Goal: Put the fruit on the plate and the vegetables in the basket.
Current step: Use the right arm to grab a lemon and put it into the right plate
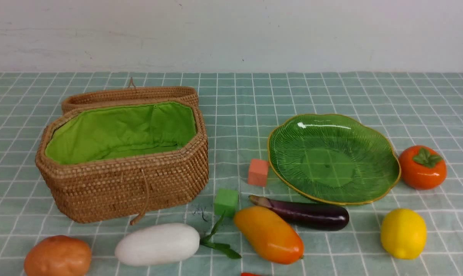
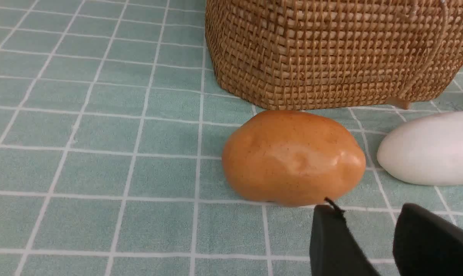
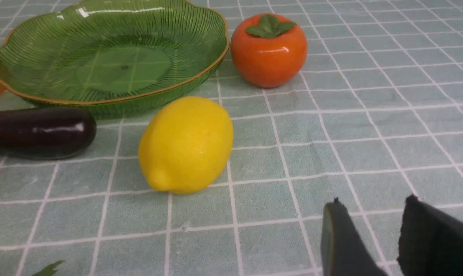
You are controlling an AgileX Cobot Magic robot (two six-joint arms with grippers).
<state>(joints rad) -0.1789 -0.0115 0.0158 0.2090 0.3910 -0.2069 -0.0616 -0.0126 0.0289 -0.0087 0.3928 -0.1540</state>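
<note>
The basket [image 1: 124, 188] stands on the left part of the checked tablecloth [image 1: 331, 96]. Its lid [image 1: 129, 95] is folded back behind it, the green lining is in view, and a cord loop [image 1: 144, 199] hangs down the front wall. The plate [image 1: 333, 159] is to the right, its ribbed surface fully in view. Btw. the two lie a pink cube [image 1: 258, 172], just beside the plate rim, and a green cube [image 1: 226, 202], nearer the robot.

The fruit is all on the cloth: persimmon [image 1: 422, 167] just right of the plate, lemon [image 1: 403, 233] in front of it, mango [image 1: 269, 234] front centre. The veg. are on the cloth too: eggplant [image 1: 312, 215] along the plate's near edge, potato [image 1: 57, 256] and radish [image 1: 157, 244] in front of the basket, radish leaves pointing toward the mango.

The left gripper [image 2: 369, 214] is low over the cloth, close to the potato but not around it. Its fingers are partly apart w/ only cloth between them, so it holds nothing. The right gripper [image 3: 373, 203] is alike: partly apart and holding nothing, w/ the lemon as the nearest thing, then the eggplant tip and the plate beyond.

The mango covers part of the eggplant's stalk end; I cannot tell if they touch. The near wall hides the basket floor. The lower edge of the front view cuts the potato, and of a red piece [image 1: 250, 274] only a sliver shows there. Of each gripper only the fingertips show, in its wrist view.
</note>
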